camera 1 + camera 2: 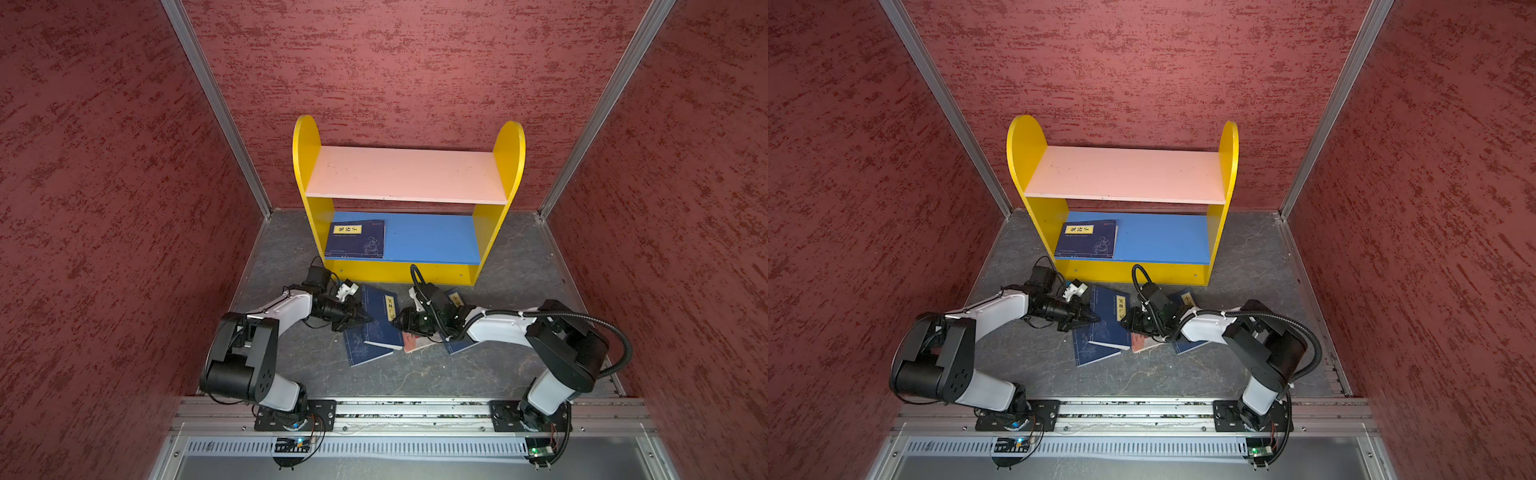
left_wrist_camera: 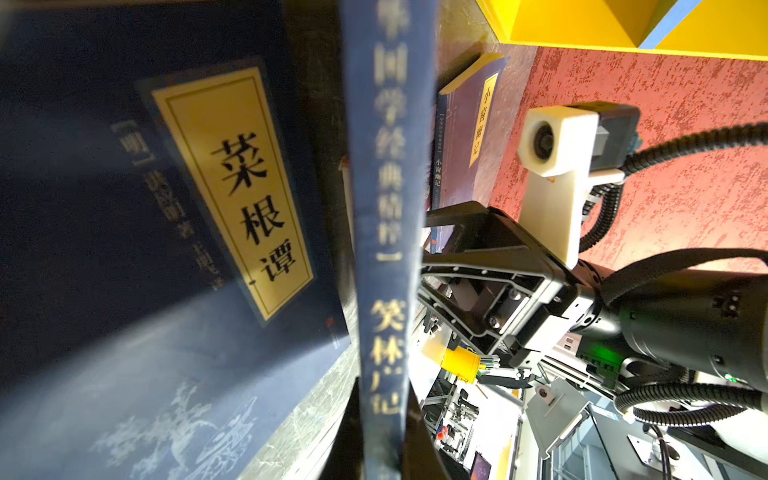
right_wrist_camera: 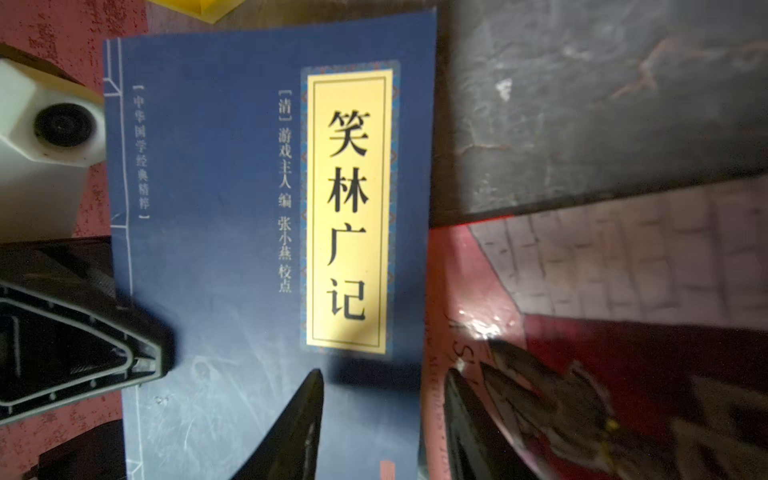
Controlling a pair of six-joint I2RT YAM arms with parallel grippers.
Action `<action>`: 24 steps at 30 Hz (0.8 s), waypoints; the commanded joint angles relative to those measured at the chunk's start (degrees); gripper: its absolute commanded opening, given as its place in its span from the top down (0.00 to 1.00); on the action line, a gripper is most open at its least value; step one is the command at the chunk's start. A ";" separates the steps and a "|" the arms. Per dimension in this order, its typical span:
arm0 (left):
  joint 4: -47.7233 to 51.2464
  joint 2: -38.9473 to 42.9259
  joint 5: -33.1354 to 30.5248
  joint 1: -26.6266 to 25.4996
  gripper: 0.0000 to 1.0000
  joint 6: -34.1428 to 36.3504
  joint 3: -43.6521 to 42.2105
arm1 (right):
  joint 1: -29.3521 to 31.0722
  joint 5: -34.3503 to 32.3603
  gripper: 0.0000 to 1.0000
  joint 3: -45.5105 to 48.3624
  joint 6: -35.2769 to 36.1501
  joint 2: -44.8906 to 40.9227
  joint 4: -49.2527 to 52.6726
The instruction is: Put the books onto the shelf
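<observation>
Clamping navy blue yellow-labelled paperback [image 1: 380, 322] by its spine in left end effector [image 1: 368, 319], tilting it off grey surface [image 1: 415, 374] just before yellow two-tier wooden shelf [image 1: 405, 274]; holding right end effector [image 3: 383, 376] released, jaws apart.

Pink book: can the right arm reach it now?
Probably yes: the open right claw hangs over the edge of the pink book, cover bare there; the navy book in the left claw only seems to overlap one edge.

the shelf [image 1: 306, 162] has yellow sides, a pale pink upper board and a blue lower board. the navy books [image 1: 380, 328] carry yellow labels; the illustrated book [image 1: 413, 343] is pink and dark red.
</observation>
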State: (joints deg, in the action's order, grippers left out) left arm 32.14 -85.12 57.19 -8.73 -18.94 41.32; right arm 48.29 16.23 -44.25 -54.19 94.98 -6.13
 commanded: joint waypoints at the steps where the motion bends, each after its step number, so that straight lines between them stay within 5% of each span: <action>1: 3.49 2.41 4.22 -0.15 1.00 2.15 2.80 | 0.14 -5.05 0.51 -0.64 1.31 -4.52 3.17; 15: 13.00 16.74 5.30 -1.85 1.00 3.94 8.31 | -0.02 -11.76 0.48 -0.27 3.26 -23.89 14.91; 24: 5.48 25.52 1.16 -2.54 1.00 -4.84 11.24 | -0.08 -13.32 0.42 -0.78 1.87 -35.21 14.81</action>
State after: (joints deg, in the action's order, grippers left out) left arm 42.50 -61.34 59.44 -11.05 -20.16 51.44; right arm 48.27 5.04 -44.25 -51.68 61.12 7.77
